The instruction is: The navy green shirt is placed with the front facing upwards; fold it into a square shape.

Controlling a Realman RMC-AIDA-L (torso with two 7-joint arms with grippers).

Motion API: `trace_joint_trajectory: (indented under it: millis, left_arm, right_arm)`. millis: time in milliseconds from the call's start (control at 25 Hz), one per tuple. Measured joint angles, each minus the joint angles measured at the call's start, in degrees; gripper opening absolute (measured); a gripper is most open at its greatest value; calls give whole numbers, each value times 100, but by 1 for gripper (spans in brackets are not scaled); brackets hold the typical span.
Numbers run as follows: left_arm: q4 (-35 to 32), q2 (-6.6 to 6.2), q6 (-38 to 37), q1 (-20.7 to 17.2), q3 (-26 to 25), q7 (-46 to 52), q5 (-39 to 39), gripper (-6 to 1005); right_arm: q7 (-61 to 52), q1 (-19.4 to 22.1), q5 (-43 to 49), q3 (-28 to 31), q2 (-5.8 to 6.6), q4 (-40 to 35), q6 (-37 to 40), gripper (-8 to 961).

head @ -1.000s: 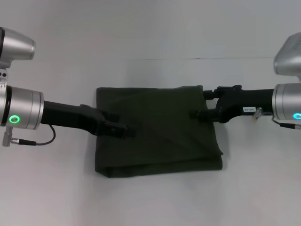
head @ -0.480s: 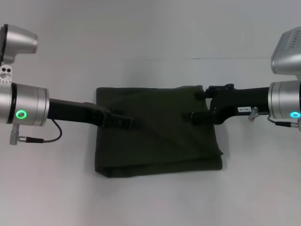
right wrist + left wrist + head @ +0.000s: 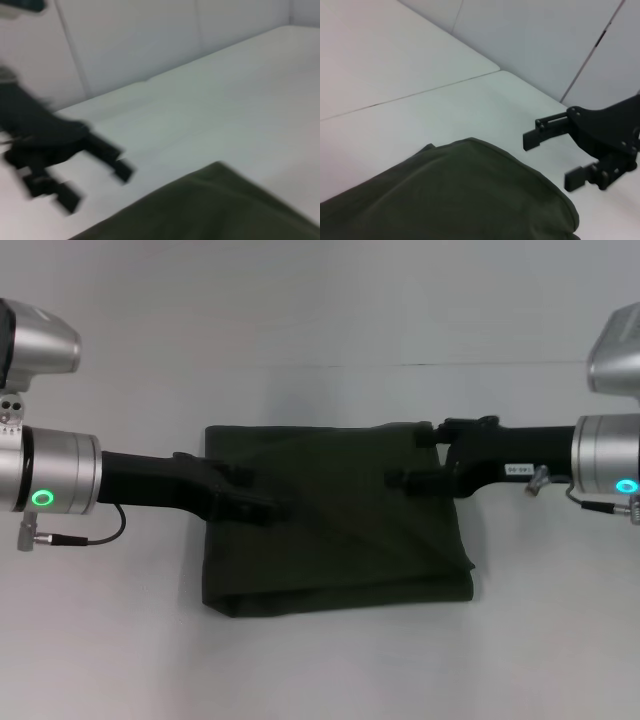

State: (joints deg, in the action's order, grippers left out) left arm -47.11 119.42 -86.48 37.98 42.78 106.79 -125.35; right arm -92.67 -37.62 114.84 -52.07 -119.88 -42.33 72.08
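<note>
the dark olive-green cotton shirt [image 3: 335,520] lies folded square at frame centre. left gripper [image 3: 262,505] and right gripper [image 3: 410,462], both with fingers apart and empty, hover over it; snagging could undo the fold.

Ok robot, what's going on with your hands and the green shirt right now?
Left gripper open over shirt's left part. Right gripper open over its right part. Navy green shirt folded to a near-square, plain side up. Nothing in the way.

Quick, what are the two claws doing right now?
Left claw: open, holding nothing, above the navy green shirt.
Right claw: open, holding nothing, above the shirt's other side.
</note>
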Motion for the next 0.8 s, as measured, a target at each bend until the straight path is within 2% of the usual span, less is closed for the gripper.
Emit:
trace_joint_trajectory:
  millis: [440, 800]
  left_arm:
    - [-5, -56, 79, -28, -48, 163, -5, 946]
    - [14, -60, 60, 20, 2, 199, -12, 946]
  right_arm:
    - [-13, 59, 21, -327, 42, 18, 524, 852]
    - [15, 62, 28, -328, 35, 6, 469, 852]
